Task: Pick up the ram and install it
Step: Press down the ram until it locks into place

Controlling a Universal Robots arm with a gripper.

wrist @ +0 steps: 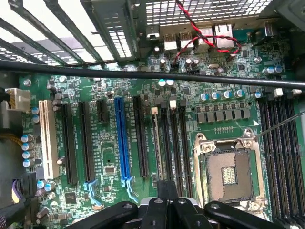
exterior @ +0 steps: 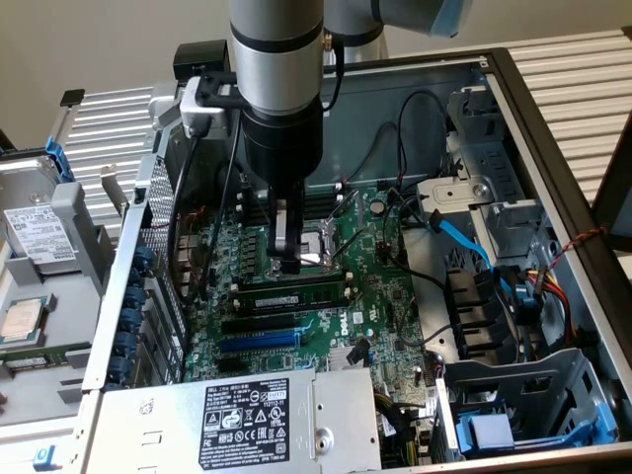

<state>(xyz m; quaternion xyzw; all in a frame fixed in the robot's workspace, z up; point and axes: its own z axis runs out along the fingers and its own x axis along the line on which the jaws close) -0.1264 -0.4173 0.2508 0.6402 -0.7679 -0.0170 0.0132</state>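
Note:
The ram (exterior: 296, 293) is a thin green stick with black chips, standing on edge in one of the long black memory slots on the motherboard (exterior: 365, 306), beside the CPU socket (exterior: 318, 249). In the wrist view the ram (wrist: 155, 143) shows edge-on as a thin line in its slot. My gripper (exterior: 286, 265) hangs straight down over the board, its tips just above and slightly behind the ram. Its fingers are shut, and I see nothing between them. In the wrist view the gripper (wrist: 167, 191) hovers over the ends of the memory slots.
The board lies inside an open computer case. A blue expansion slot (wrist: 122, 138) lies next to the memory slots. A black cable (wrist: 143, 74) crosses above the board. The power supply (exterior: 247, 415) sits at the front. A blue cable (exterior: 464, 242) and a drive cage (exterior: 523, 395) are on the exterior view's right.

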